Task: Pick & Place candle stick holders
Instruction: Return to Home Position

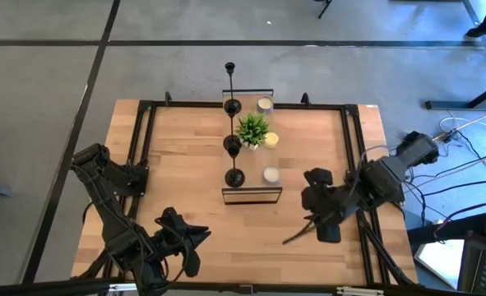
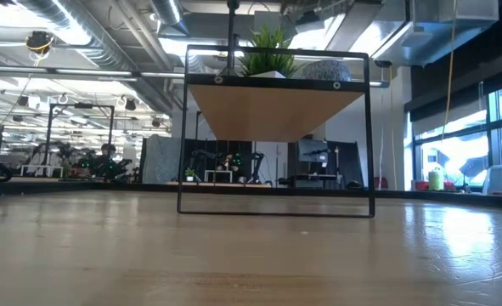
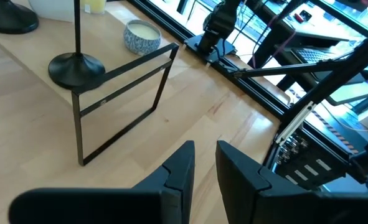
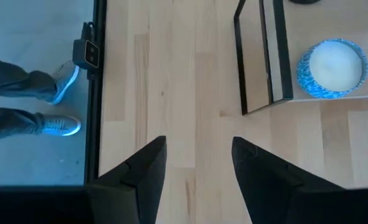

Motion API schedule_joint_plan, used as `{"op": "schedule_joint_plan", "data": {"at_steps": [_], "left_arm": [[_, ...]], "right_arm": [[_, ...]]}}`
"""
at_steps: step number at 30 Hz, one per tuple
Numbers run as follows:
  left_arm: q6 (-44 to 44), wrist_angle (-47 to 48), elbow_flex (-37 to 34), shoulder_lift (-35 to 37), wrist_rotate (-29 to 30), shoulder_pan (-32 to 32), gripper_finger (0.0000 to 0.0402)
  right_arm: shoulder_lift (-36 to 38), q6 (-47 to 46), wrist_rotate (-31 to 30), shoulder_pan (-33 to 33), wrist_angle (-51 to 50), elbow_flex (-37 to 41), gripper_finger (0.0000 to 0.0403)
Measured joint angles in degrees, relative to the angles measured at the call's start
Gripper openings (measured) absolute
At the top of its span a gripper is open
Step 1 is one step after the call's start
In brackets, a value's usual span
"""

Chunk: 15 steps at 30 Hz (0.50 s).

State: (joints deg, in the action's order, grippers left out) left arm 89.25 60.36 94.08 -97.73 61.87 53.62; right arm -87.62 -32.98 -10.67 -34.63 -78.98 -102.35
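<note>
Three candle stick holders (image 1: 233, 141) stand upright, rods vertical, in a near-to-far row along the left side of the raised shelf (image 1: 251, 196) at table centre. The left gripper (image 3: 203, 149) sits near-left of the shelf, fingers narrowly parted and empty. The right gripper (image 4: 198, 143) sits near-right, fingers spread and empty. Both are well apart from the holders, on their near side, so withdrawal looks unobstructed.

Grey concrete floor (image 1: 45, 49) with dark lines — bright windows (image 2: 499, 115), exposed ceiling ducts (image 2: 72, 21)
</note>
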Motion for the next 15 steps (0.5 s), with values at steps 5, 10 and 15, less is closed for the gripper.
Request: {"op": "schedule_joint_plan", "data": {"at_steps": [5,10,15], "left_arm": [[0.15,-0.2,0.0,0.0,-0.02,0.0,0.0061],[0.6,-0.2,0.0,0.0,-0.57,-0.13,0.0061],[1.0,-0.2,0.0,0.0,-0.74,-0.13,0.0061]], "right_arm": [[-0.02,-3.76,-4.79,-3.31,-0.03,0.0,0.0185],[-0.02,-7.01,-11.22,-6.14,0.3,0.28,0.0185],[-0.02,-11.5,-16.74,-8.0,0.89,3.8,0.0174]]}}
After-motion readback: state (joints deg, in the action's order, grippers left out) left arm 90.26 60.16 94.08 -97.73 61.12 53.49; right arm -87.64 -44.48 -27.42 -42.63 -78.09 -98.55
